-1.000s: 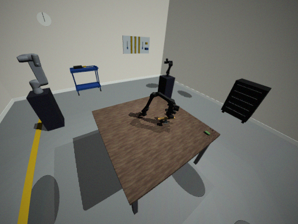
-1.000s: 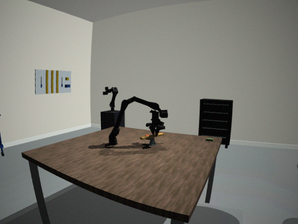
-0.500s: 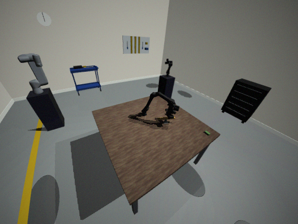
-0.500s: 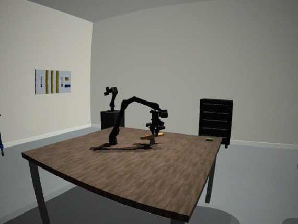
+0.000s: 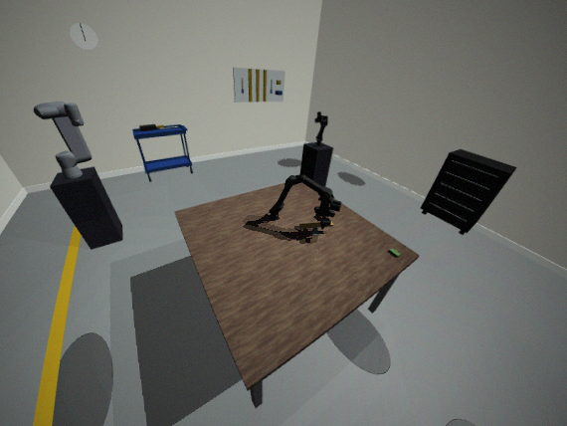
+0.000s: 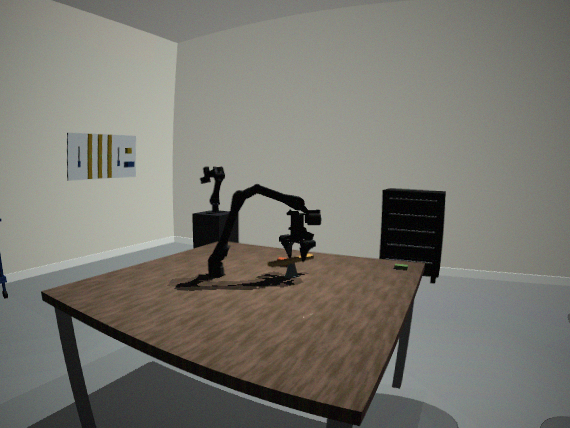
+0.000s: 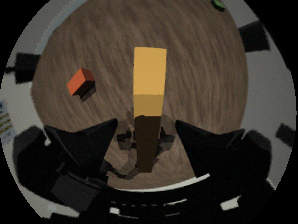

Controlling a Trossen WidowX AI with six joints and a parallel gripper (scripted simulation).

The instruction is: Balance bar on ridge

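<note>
The yellow bar [image 5: 309, 225] [image 6: 276, 263] [image 7: 150, 70] lies across the top of the grey ridge [image 6: 291, 271], with its ends clear of the table in the exterior view. It slants a little up to the right there; I cannot tell whether that is tilt or perspective. My gripper [image 6: 297, 258] [image 7: 146, 122] is open over the bar, with one finger on each side and a visible gap to each in the wrist view. The bar's near part is in dark shadow in that view, and the ridge is hidden beneath it.
An orange-red block [image 6: 281, 258] [image 7: 79, 82] stands on the table [image 5: 279, 299] [image 6: 250, 325], left of the bar in the wrist view. A green block [image 5: 394, 253] [image 6: 401, 267] [image 7: 219, 4] lies farther off near the table's edge.
</note>
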